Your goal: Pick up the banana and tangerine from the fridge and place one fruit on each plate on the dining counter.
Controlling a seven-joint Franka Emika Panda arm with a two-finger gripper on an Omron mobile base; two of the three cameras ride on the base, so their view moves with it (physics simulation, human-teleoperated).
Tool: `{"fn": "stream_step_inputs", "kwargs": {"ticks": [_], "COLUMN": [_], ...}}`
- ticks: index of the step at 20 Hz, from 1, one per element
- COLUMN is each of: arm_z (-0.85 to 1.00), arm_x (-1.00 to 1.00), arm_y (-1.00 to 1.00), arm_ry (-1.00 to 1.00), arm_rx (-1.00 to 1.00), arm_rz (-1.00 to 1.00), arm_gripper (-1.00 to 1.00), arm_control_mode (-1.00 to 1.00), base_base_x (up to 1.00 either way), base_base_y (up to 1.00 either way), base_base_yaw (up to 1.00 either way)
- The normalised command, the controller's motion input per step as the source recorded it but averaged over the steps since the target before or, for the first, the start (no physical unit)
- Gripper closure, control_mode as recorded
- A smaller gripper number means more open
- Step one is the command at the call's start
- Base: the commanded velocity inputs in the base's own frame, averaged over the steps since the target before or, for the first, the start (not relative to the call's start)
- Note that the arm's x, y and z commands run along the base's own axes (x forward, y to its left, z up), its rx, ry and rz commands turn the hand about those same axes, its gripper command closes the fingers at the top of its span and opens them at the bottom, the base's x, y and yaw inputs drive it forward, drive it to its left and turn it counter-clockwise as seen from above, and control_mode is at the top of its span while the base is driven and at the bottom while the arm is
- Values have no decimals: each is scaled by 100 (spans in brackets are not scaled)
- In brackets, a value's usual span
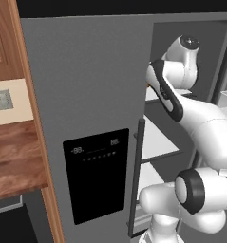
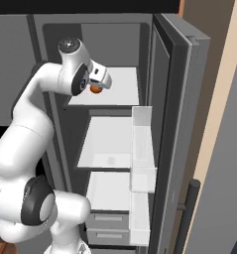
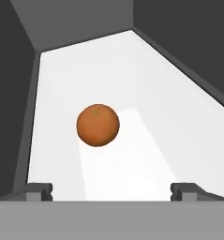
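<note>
The fridge (image 1: 86,71) stands with its right-hand door (image 2: 175,99) swung open. On its top white shelf (image 2: 121,85) rests the tangerine (image 2: 95,90), a small orange ball. My arm reaches into that compartment and my gripper (image 2: 101,79) hovers just above and in front of the fruit. In the hand view the tangerine (image 3: 98,125) lies ahead on the shelf (image 3: 146,79), a little left of centre and apart from the fingers. The gripper (image 3: 111,191) is open, with nothing between its fingertips. The banana, the plates and the dining counter are out of view.
White door bins (image 2: 142,149) hang on the open door, close to the right of the shelves. Two lower shelves (image 2: 107,144) and drawers (image 2: 107,221) sit below. The shut left door carries a black dispenser panel (image 1: 96,175) and a long handle (image 1: 136,180). A wooden worktop (image 1: 15,156) lies to the left.
</note>
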Motion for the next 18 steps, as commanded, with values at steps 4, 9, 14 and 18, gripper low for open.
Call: {"fn": "stream_step_inputs", "kwargs": {"ticks": [4, 9, 14, 18], "arm_z": [-4, -9, -15, -10], "arm_x": [18, 26, 22, 18], "arm_y": [1, 0, 0, 0], "arm_ry": [1, 2, 5, 2], "arm_rx": [9, 10, 8, 6], "arm_rz": [-8, 0, 1, 0], "arm_gripper": [-100, -100, -100, -100], "arm_control_mode": [-100, -100, -100, -100], "base_base_x": [0, 0, 0, 0], "base_base_y": [0, 0, 0, 0], "base_base_yaw": [0, 0, 0, 0]}}
